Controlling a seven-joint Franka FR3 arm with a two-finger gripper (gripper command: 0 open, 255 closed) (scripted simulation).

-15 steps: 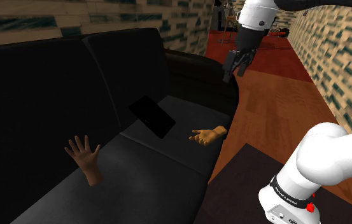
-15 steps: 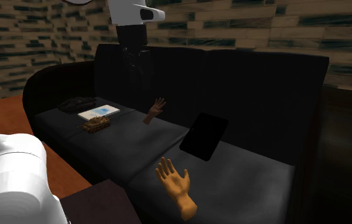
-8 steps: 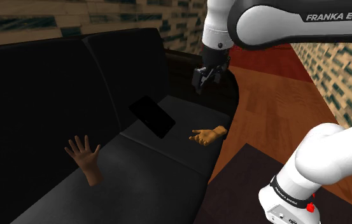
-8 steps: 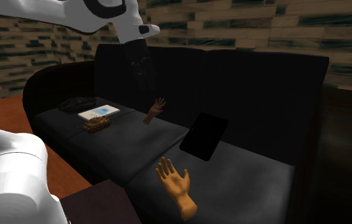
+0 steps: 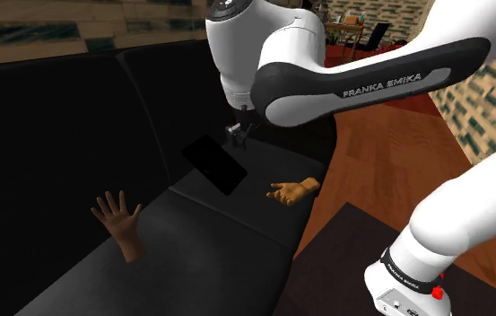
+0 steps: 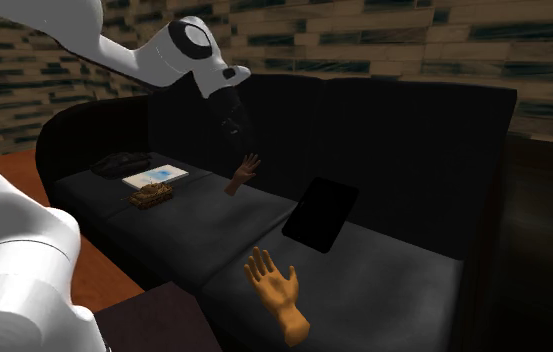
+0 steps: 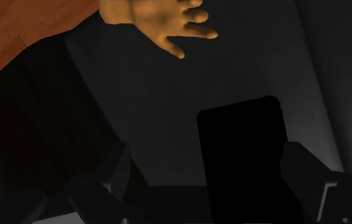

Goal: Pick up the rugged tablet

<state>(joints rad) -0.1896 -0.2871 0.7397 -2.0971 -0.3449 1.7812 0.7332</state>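
The rugged tablet (image 5: 214, 164) is a plain black slab propped on the dark sofa seat, leaning toward the backrest. It also appears mid-sofa in the second exterior view (image 6: 319, 215). My black gripper (image 5: 236, 137) hangs just above the tablet's corner on the shoulder view's right. In the wrist view the gripper (image 7: 209, 184) is open. The tablet (image 7: 247, 159) lies below and between the two fingers, closer to one finger (image 7: 302, 168), and neither finger touches it.
The black sofa (image 5: 219, 229) carries two tan model hands: one (image 5: 293, 190) near the front edge, one (image 5: 118, 220) standing upright. At the sofa's far end lie a white book (image 6: 154, 176), a brown toy (image 6: 151, 195) and a dark object (image 6: 119, 162). Wooden floor (image 5: 389, 153) lies beside the sofa.
The arm has swung down from the shoulder view's upper right toward the left, bringing the gripper from over the floor to just above the tablet. The tablet has not moved.
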